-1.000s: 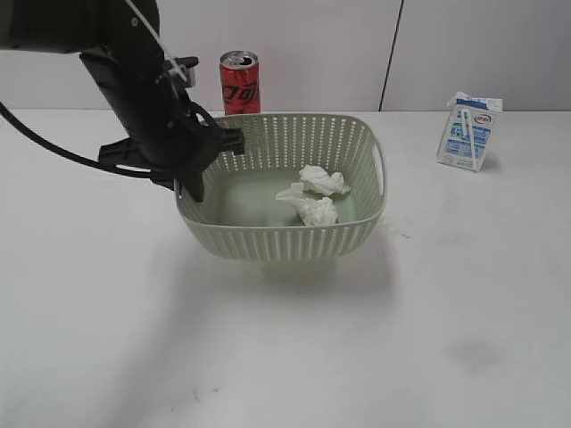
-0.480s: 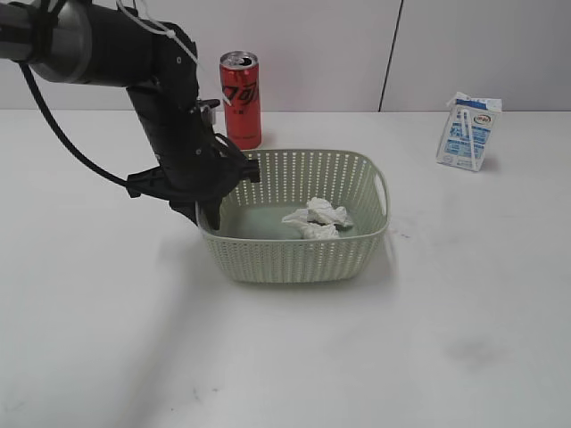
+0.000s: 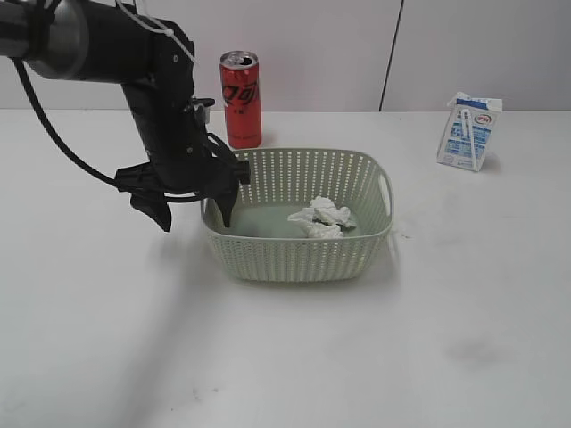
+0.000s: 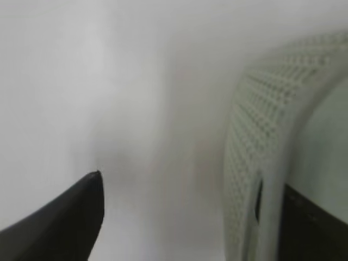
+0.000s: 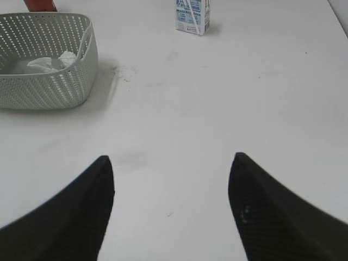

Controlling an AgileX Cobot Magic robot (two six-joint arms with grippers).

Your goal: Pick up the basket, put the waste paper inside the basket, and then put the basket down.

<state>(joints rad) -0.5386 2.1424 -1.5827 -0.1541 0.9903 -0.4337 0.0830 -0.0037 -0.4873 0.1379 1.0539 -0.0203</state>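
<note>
The pale green basket (image 3: 303, 254) stands on the white table with crumpled white waste paper (image 3: 321, 218) lying inside it. My left gripper (image 3: 194, 217) is open astride the basket's left wall, one finger outside and one inside, holding nothing. In the left wrist view the basket wall (image 4: 250, 141) runs between the spread fingers of that gripper (image 4: 191, 182). My right gripper (image 5: 172, 159) is open and empty over bare table, well to the right of the basket (image 5: 49, 89); the waste paper (image 5: 51, 62) shows inside. The right gripper is out of the exterior view.
A red drink can (image 3: 241, 98) stands just behind the basket's left rear corner. A blue-and-white milk carton (image 3: 470, 131) stands at the back right; it also shows in the right wrist view (image 5: 192, 15). A wall closes off the table's far edge.
The basket has come down from mid-air onto the table and shifted right. My left gripper, shut on its left rim before, has opened and now straddles that wall.
</note>
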